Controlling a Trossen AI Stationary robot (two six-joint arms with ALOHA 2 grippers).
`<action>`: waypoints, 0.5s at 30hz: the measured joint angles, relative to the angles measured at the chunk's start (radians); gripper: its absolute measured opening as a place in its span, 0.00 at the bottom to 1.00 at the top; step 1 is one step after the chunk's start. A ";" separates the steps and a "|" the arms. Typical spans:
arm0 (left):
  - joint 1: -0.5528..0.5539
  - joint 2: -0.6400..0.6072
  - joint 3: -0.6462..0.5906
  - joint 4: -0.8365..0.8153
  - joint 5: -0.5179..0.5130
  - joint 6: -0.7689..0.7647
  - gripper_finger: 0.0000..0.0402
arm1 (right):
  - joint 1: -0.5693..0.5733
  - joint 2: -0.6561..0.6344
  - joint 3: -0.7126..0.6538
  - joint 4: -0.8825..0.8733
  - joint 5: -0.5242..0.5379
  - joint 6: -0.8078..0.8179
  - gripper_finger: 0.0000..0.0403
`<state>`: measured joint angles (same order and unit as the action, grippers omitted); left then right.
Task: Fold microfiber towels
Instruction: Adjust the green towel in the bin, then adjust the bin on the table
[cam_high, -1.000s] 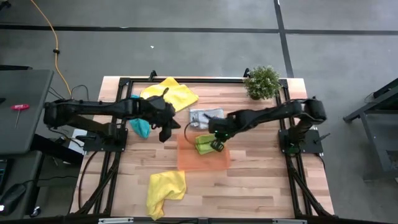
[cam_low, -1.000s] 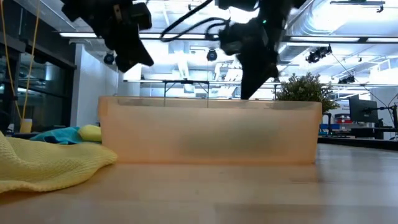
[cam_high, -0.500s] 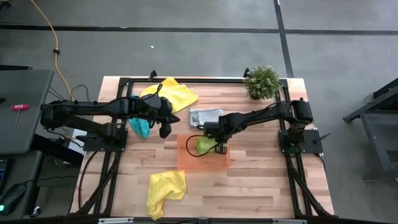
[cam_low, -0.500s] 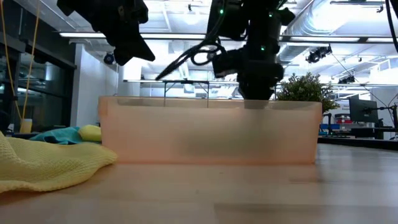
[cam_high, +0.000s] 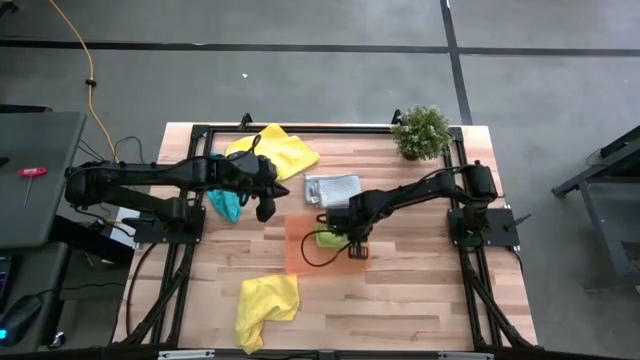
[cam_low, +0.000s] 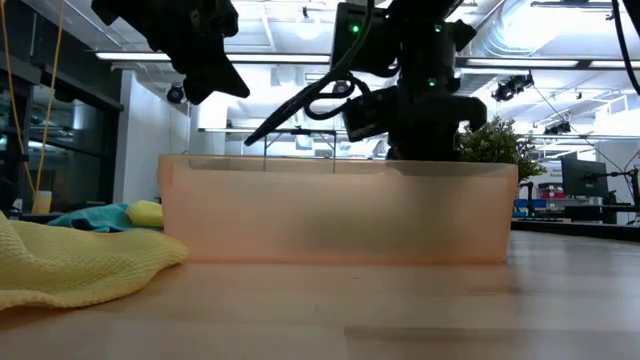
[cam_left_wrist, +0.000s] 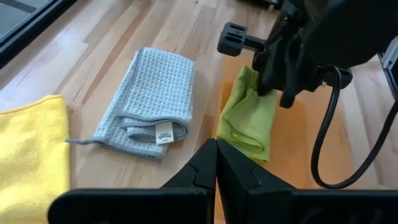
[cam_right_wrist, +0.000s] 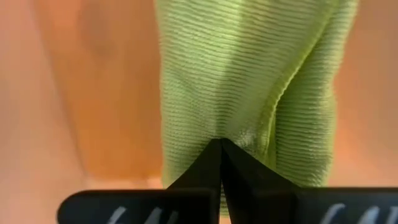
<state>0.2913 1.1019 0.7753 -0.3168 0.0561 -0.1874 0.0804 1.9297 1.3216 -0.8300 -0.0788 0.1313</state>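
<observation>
Bright, even overhead light; soft foreground

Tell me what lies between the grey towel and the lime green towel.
Only bare wood and the orange tray's near edge: in the left wrist view, the grey towel lies on the table and the lime green towel in the tray.

1. The only printed item in view is a small white label (cam_left_wrist: 164, 132) sewn to the folded edge of the light grey towel (cam_left_wrist: 152, 98), at the towel's 6 o'clock in the left wrist view.
2. That label carries a few lines of dark print, too small to read.
3. No other text, brand, number or sign can be read on the table, the arms or in the room behind.
</observation>
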 joint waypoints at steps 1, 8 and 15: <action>0.000 0.000 0.000 0.000 -0.010 0.000 0.00 | -0.001 0.000 0.000 0.000 0.012 0.001 0.00; 0.000 0.000 0.000 0.000 -0.026 -0.001 0.00 | -0.060 -0.097 -0.001 0.027 0.094 -0.025 0.00; 0.000 0.000 0.000 0.004 -0.026 -0.003 0.00 | -0.191 -0.191 0.001 0.084 0.151 -0.045 0.00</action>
<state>0.2916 1.1019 0.7753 -0.3132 0.0299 -0.1905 -0.1106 1.7383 1.3222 -0.7458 0.0718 0.0864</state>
